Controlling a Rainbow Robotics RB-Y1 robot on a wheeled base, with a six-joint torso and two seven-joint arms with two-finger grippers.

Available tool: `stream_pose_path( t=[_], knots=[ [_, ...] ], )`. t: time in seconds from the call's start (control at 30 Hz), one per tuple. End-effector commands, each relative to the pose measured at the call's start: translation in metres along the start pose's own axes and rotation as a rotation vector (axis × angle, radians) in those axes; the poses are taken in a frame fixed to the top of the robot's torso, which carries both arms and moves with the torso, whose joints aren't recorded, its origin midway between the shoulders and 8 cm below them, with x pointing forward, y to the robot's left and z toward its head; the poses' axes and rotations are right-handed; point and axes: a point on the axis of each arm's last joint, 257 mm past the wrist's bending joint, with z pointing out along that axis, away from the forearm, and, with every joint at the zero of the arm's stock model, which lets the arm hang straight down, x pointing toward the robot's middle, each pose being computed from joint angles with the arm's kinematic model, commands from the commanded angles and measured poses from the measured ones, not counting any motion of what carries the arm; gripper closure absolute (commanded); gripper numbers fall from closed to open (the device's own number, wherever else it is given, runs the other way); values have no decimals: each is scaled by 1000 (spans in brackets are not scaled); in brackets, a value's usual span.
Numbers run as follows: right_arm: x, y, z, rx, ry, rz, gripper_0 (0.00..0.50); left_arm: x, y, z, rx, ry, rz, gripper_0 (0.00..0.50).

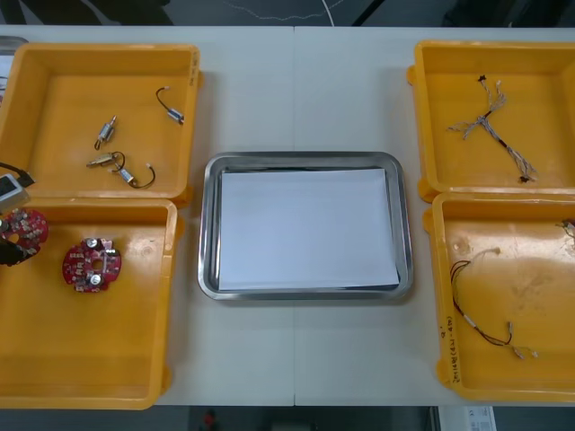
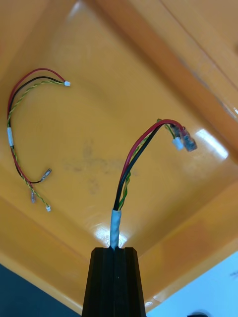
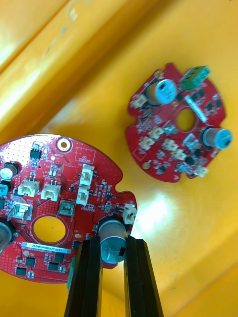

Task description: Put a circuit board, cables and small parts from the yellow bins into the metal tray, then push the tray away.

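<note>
The left jaws are clamped on a grey cylindrical component at the edge of a round red circuit board (image 3: 54, 208), gripping it from both sides. In the front view this held board sits at the far left corner of the near-left yellow bin (image 1: 90, 359), right at the picture's left edge. A second circuit board (image 1: 92, 265) lies flat on the same bin's floor, just beside the held one but apart from it.

The right jaws are closed on the white-taped section of a red, black and yellow-green cable (image 2: 144, 148), whose free end, with small connectors, curves up and away over the near-right bin (image 1: 521, 269). A second such cable (image 2: 20, 129) lies loose on that bin's floor, well apart from the held one.

The metal tray (image 1: 208, 224), white inside, stands on the surface (image 1: 296, 90) between the bins. The far-left bin (image 1: 54, 108) holds several small metal parts (image 1: 117, 162), and the far-right bin (image 1: 431, 108) holds a twisted cable (image 1: 490, 126)
</note>
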Motion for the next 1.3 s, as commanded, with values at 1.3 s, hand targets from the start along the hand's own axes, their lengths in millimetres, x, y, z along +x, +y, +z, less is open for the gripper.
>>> stream_pose_path(
  t=[1.3],
  knots=[
    [-95, 54, -34, 42, -132, -272, 500, -130, -130, -64, -9, 7, 120, 500]
  ],
)
